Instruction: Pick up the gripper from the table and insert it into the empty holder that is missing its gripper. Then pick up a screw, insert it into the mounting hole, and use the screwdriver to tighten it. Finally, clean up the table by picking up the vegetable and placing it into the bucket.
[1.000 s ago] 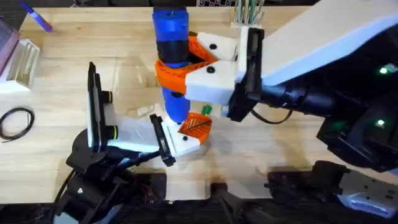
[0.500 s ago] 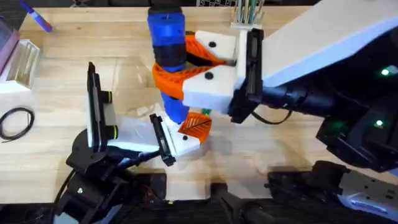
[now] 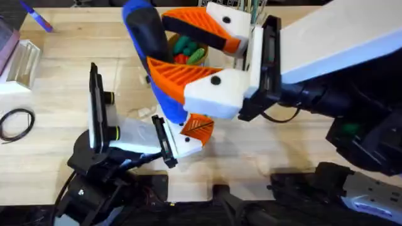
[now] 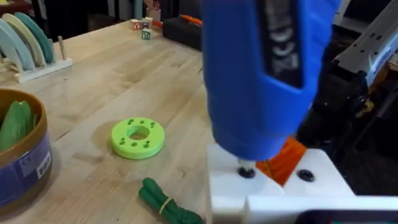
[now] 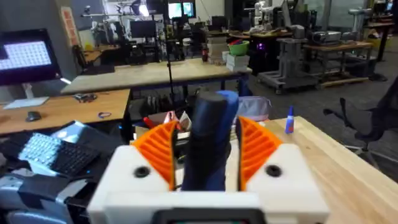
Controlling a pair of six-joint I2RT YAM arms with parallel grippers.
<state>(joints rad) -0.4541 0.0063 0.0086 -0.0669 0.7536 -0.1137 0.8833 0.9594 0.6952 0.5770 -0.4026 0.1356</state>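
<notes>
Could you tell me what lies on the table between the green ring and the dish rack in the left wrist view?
Nothing: in the left wrist view the stretch of wood between the green ring and the dish rack is bare.

Vegetable (image 4: 168,203) on table (image 4: 118,87) near ring (image 4: 138,137), bucket (image 4: 25,162) probably just beside.

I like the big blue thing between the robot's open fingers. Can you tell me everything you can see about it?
It is the screwdriver, a thick blue tool with a black upper part, looking like smooth plastic. In the overhead view it leans, its top tipped toward the table's left. The right gripper has it between open white fingers, not gripped, with orange ribbed pads. In the left wrist view its lower end sits over a small metal tip touching a white part with an orange piece beside it.
</notes>
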